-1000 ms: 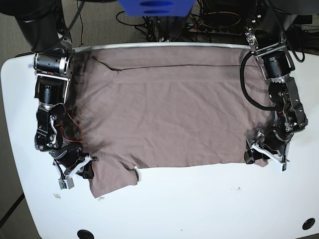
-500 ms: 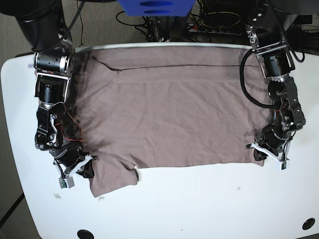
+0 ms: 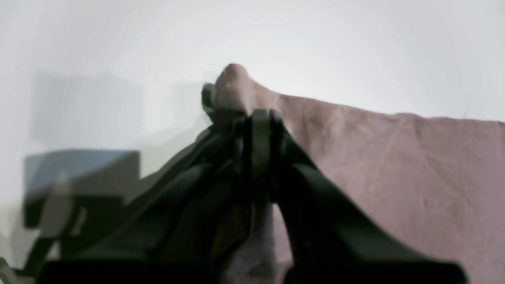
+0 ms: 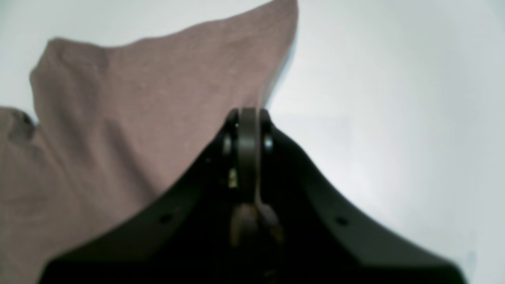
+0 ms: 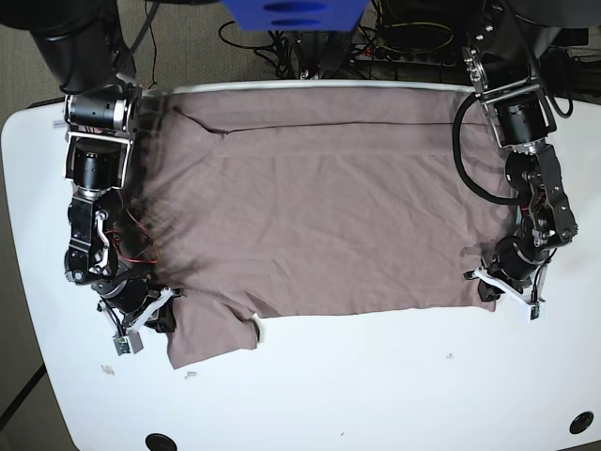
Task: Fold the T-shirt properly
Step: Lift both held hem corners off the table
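With the near side now pinched in two places, lying flat across the white table (image 5: 310,395): the T-shirt (image 5: 319,207). Clamping shut on the shirt's edge by the shoulder at the view's left: right gripper (image 5: 161,315). Closing tight on a bunched hem corner opposite: left gripper (image 5: 485,287). Looking like the first fold, probably calling for lifting both pinched places together toward the far edge.

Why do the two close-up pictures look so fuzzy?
In the left wrist view the left gripper sits so near the lens that it blurs, like the T-shirt; the right wrist view blurs the right gripper too; the base view is sharp, with soft shadows beside both arms.
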Robot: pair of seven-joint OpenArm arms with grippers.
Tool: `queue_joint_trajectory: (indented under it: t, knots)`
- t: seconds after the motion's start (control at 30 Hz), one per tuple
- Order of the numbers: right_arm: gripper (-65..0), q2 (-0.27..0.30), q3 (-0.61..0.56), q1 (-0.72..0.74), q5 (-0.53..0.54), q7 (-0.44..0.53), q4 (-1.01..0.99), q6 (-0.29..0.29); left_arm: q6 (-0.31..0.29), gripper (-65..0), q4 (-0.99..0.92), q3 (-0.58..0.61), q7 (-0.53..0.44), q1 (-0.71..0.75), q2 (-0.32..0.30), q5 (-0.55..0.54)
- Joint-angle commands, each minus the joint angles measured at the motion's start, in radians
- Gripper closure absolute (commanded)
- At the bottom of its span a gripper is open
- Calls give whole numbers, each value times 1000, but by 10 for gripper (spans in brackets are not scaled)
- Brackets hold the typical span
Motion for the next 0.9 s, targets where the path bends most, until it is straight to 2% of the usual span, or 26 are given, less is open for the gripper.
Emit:
queue_joint_trajectory:
  t: [0.0,0.53,0.87]
  knots:
    - [0,22,3,22,6,10,48,-6,-4,-22,24,-5,-1,-22,-13,-7]
    - [0,37,68,3,14,5,101,-39,2,-8,20,3,-31,-27,-15,-4]
    - [0,37,66,-6,13,18,148,-33,-2,-8,60,8,-17,-10,-25,-2]
